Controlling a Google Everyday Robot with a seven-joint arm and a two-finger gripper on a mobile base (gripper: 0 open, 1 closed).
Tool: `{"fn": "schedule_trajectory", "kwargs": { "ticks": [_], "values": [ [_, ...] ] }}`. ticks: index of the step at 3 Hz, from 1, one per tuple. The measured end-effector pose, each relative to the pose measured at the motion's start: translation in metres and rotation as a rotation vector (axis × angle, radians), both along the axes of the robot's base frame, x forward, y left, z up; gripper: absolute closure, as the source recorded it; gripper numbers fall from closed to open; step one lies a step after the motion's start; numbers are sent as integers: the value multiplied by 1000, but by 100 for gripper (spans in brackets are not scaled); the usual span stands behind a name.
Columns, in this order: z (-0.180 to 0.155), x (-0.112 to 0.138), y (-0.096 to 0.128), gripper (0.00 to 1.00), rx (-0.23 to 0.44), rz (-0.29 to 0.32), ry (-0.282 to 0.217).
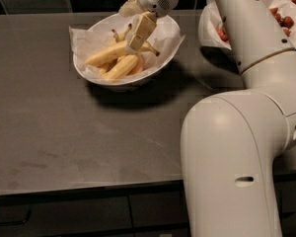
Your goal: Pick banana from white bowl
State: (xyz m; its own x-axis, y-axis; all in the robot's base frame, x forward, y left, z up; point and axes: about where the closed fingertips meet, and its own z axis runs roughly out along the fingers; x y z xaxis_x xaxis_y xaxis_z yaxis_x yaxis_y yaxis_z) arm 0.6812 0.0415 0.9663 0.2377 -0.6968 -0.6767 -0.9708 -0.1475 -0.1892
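Fingers (140, 31) look spread apart, nothing between them. One tan pad points down into the bowl and the other angles off to the upper left. Gripper (129, 29) hovers over the bowl's (91, 78) middle, tilted, with the lower finger right over the fruit pile. I can't tell if that finger touches anything.

Banana (106, 55) lies in the bowl. It's the long one, running from lower left up to a dark tip at the right, resting across the short bananas (122, 68). Being on top of the pile, it's the easiest one to reach. The lower finger crosses in front of its right half, so that part is hidden.

Paper (81, 36) lines the bowl and sticks out over the rim. It's crinkled and probably loose, so it could snag or lift with a grab.

Arm (237, 157) comes in from the right foreground and reaches over the table (64, 132) to arrive from above. It covers most of the strawberry bowl (209, 31) behind it, close beside the target bowl.

Step, by my read: pre-grasp, lining up over the banana's mid-length, and nothing is lifted yet. Next it needs to drop so the fingers straddle the banana across its width. Risks are pinching a short banana too, or pushing the pile sideways.
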Motion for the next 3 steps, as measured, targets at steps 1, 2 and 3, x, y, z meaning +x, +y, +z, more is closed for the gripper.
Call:
{"fn": "schedule_trajectory", "kwargs": {
  "ticks": [1,2,3],
  "values": [
    [-5,6,4,16,22,-23,10],
    [-20,13,25,3,39,-1,41],
    [-39,18,43,4,42,21,78]
  ]
}}
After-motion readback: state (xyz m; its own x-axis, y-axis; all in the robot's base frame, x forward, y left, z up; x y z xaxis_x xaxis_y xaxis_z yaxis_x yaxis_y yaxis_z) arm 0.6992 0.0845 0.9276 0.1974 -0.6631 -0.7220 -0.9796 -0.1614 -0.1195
